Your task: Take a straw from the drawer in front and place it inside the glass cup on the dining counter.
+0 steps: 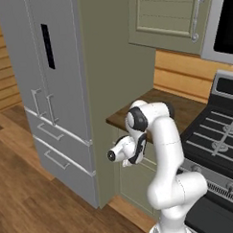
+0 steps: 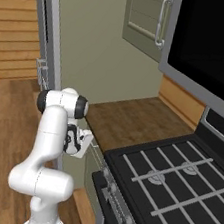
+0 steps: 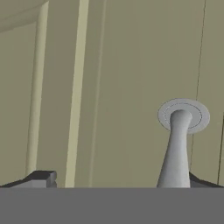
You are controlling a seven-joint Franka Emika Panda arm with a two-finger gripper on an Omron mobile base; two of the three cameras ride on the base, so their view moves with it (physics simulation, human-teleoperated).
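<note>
Claw [image 3: 116, 181] spread wide, grasping nothing — fingertips [image 3: 41, 178] close against the sage-green drawer [image 3: 122, 87] front, straddling its silver handle [image 3: 177, 148]. Above it, the brown counter [image 1: 185, 110] — stove [image 1: 220, 138] beside; grey fridge [image 1: 45, 92] beyond the tall panel.

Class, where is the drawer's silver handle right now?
In the hand view, the handle stands at lower right on the sage-green drawer front, between the open gripper fingertips.

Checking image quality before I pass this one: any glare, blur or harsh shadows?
Left base view: flat even light, fridge sharp, no glare. Right base view: oven window plain black, no reflection. Hand view: handle close up and soft-edged, no cast shadow.
</note>
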